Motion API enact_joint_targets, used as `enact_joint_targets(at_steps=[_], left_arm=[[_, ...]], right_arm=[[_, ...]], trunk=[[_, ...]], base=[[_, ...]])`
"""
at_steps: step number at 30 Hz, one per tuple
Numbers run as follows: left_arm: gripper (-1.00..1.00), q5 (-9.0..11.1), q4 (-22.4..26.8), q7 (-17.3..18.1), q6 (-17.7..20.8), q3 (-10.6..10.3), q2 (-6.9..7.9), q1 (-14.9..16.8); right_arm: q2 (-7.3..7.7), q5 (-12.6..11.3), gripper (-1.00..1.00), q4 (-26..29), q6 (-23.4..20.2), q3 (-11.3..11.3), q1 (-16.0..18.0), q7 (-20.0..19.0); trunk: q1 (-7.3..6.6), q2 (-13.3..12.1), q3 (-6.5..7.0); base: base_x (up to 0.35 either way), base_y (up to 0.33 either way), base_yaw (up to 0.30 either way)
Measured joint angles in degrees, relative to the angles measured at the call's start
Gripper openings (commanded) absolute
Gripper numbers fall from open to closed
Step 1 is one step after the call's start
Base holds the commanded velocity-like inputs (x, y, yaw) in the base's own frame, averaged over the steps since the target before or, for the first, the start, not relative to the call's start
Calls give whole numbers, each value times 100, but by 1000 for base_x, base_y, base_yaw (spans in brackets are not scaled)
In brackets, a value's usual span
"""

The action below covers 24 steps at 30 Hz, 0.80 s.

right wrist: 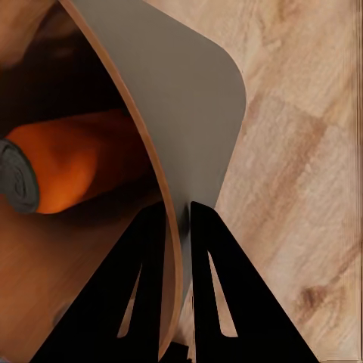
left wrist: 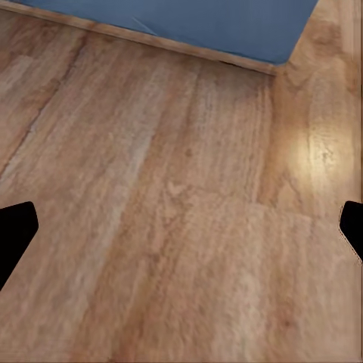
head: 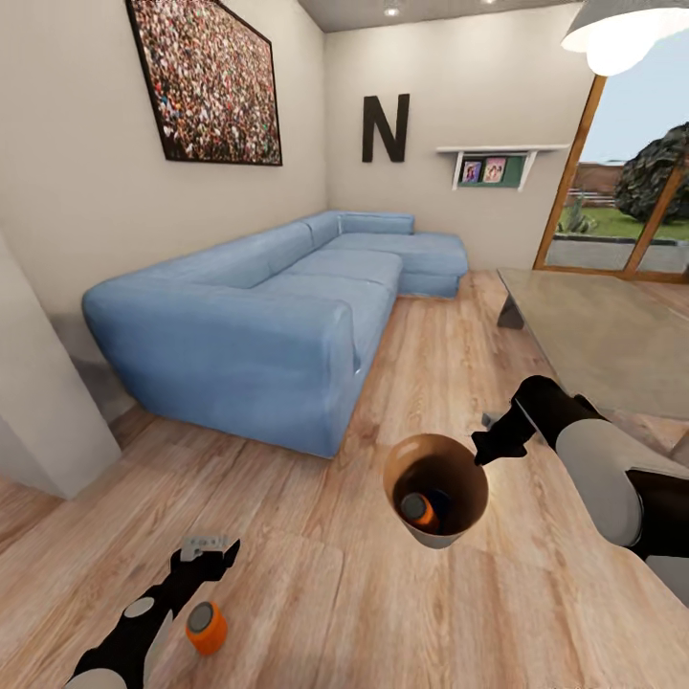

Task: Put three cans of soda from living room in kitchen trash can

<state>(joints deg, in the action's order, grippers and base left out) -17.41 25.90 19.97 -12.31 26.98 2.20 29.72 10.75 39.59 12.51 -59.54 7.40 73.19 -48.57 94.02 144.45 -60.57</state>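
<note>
Living room wood floor (head: pixel 316 574), blue sofa (head: pixel 258 325) far left. Right tool (right wrist: pixel 175 227) clamped on trash can (head: pixel 435 490) rim, orange can (head: pixel 418 509) inside. Left tool (head: pixel 206 555) spread apart beside loose orange can (head: pixel 206 627). Could nudge it rolling, or tip the bin.

1. Left arm: extended low and forward; left gripper (head: pixel 212 553) points forward with its jaws spread wide, gripping nothing.
2. Right arm: bent at the elbow, reaching inward; right gripper (head: pixel 481 450) has both fingers (right wrist: pixel 227 295) clamped on the bin rim (right wrist: pixel 162 189).
</note>
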Motion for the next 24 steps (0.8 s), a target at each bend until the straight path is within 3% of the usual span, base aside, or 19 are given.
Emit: enact_joint_targets(at_steps=[7, 13, 24], left_arm=[[100, 0, -48, -45, -29, -5, 22, 7], [100, 40, -56, -59, -17, 3, 192, 8], [100, 59, -57, -56, 16, 9, 309, 0]], right_arm=[[-12, 9, -100, -2, 6, 20, -2, 1], [-52, 4, -100, -2, 5, 24, -2, 0], [-70, 37, -100, 5, 22, 11, 0, 3]], trunk=[[14, 6, -60], [29, 14, -161], [29, 14, -151]], base=[[0, 0, -136], [0, 0, -44], [-92, 48, -5]])
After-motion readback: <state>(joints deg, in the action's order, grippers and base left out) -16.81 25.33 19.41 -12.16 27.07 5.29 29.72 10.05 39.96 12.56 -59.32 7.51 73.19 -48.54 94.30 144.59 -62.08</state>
